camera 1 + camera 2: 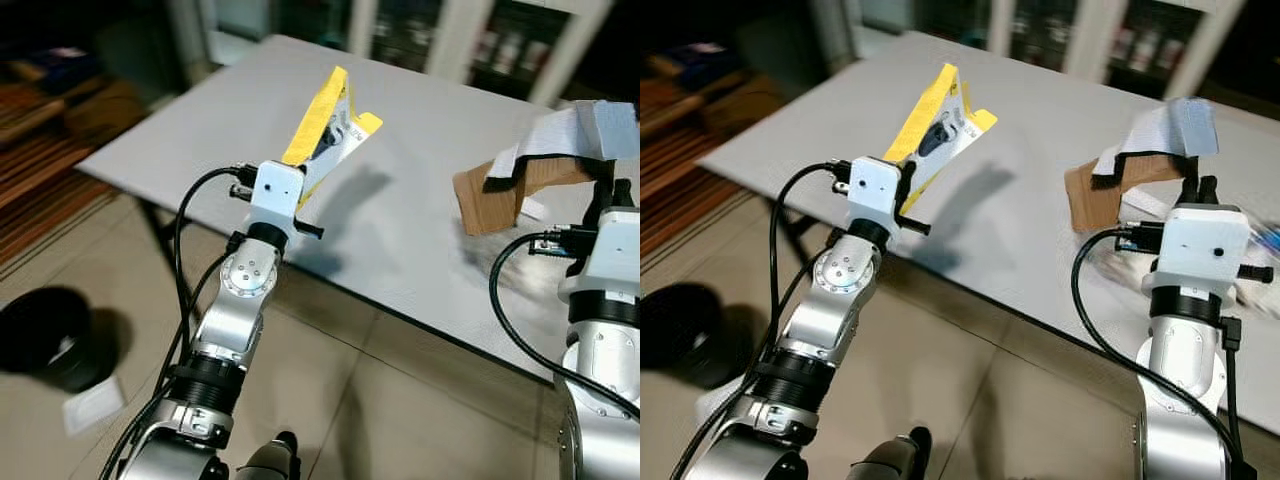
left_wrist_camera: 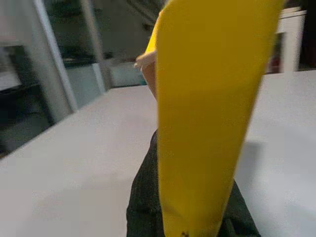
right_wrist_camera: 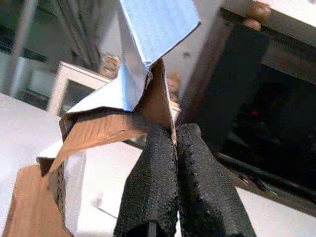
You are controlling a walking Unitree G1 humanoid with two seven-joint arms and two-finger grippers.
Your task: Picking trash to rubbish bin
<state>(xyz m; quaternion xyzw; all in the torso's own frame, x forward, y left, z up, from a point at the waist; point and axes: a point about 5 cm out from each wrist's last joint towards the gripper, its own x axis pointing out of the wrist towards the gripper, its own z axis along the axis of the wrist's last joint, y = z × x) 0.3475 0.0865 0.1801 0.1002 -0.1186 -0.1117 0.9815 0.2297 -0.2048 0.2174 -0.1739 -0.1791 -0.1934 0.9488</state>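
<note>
Left gripper (image 1: 322, 150) jaws clamped on yellow packet (image 1: 322, 118), right gripper (image 1: 1192, 190) jaws pinching torn cardboard (image 1: 1140, 165), both over grey surface (image 1: 420, 220), black round object (image 1: 45, 335) on floor at 8 o'clock.

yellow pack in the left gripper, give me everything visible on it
The yellow pack is an open, folded card box: plain yellow on one face, the other white with a dark item printed or mounted on it. It stands tilted, lifted above the grey table, not touching it. The left gripper is shut on its lower end; its shadow falls on the tabletop.
</note>
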